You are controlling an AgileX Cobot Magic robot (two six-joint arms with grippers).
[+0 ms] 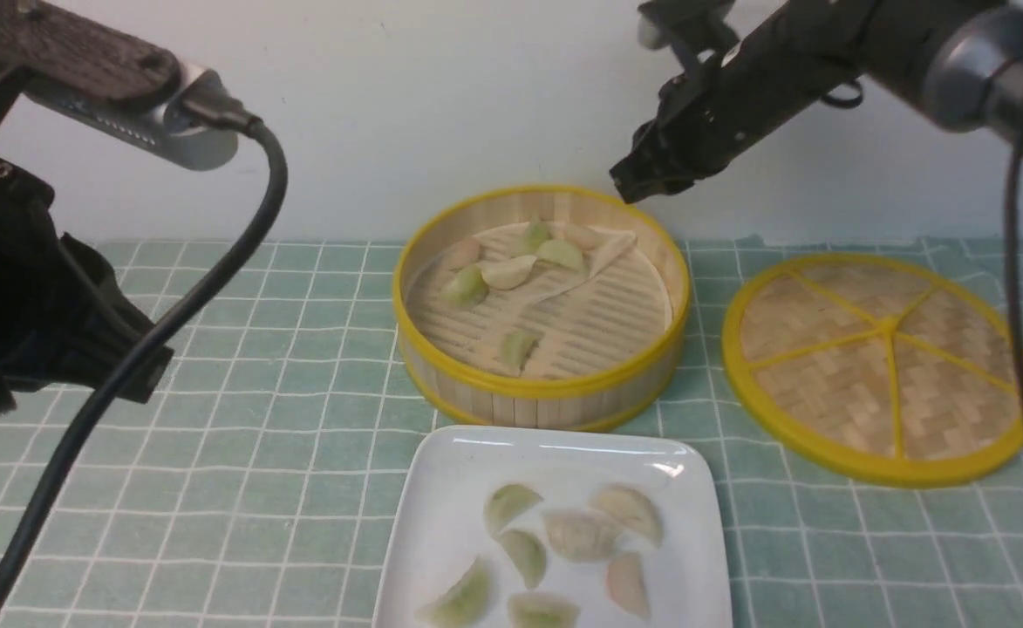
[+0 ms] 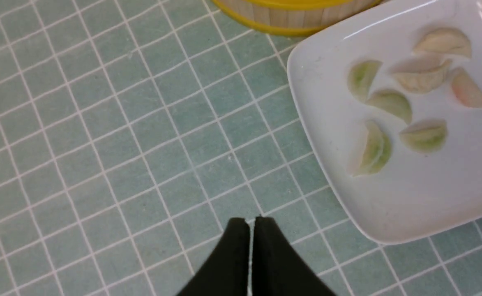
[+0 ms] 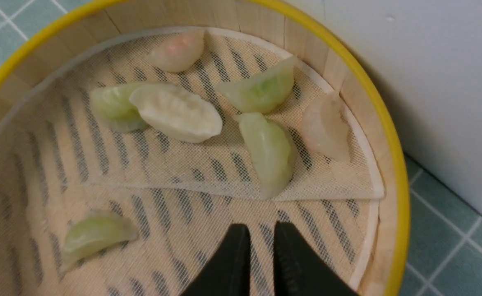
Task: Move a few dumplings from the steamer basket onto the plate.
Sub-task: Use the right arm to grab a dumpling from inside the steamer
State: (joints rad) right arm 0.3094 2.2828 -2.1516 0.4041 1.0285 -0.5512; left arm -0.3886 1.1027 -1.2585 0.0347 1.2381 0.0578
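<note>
Staged tabletop — green grid mat (image 1: 214,453), bare white wall (image 1: 441,105).

Front view: low, between the arms, facing the wall across the steamer basket (image 1: 542,305), plate (image 1: 441,515) nearest. Left wrist view: looks steeply down from close on tiled mat (image 2: 121,135) and plate (image 2: 319,123), basket rim at frame edge. Right wrist view: very close, angled into the basket (image 3: 388,135). Basket common to all views; plate to two.
</note>
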